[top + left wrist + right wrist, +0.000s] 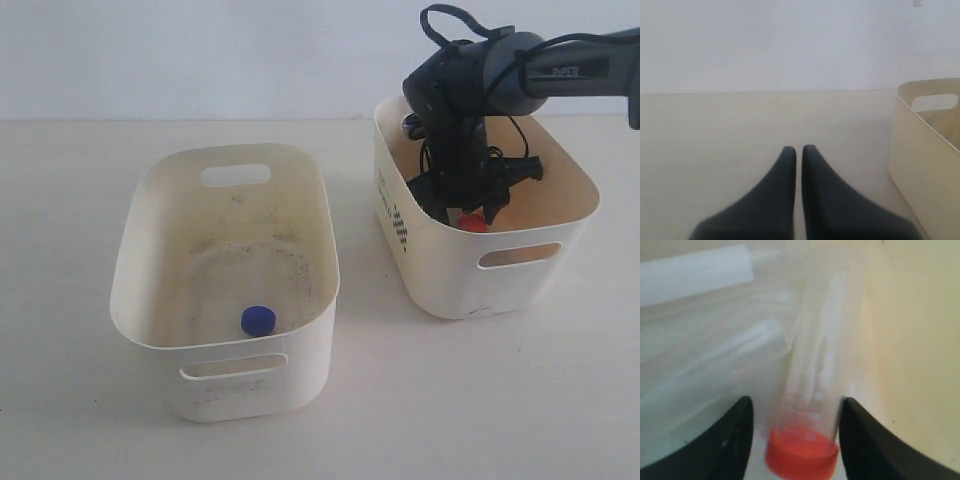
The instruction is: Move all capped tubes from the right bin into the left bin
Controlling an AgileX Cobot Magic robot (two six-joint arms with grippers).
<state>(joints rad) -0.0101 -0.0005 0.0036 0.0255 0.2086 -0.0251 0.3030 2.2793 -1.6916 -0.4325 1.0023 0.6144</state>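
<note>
1. Right gripper (795,405) straddles the orange-capped tube (815,350) just above its cap. Its jaws are half-wide, one pad (860,440) touching and the other barely clear. An off-centre squeeze could flick the slick tube against the other clear tubes (710,360).
2. Exterior view: the arm bends steeply down into the right bin (440,275); a blue-capped tube (258,320) lies in the left bin (230,395).
3. Left gripper (799,150), pinched together and empty, sits beside that bin.
</note>
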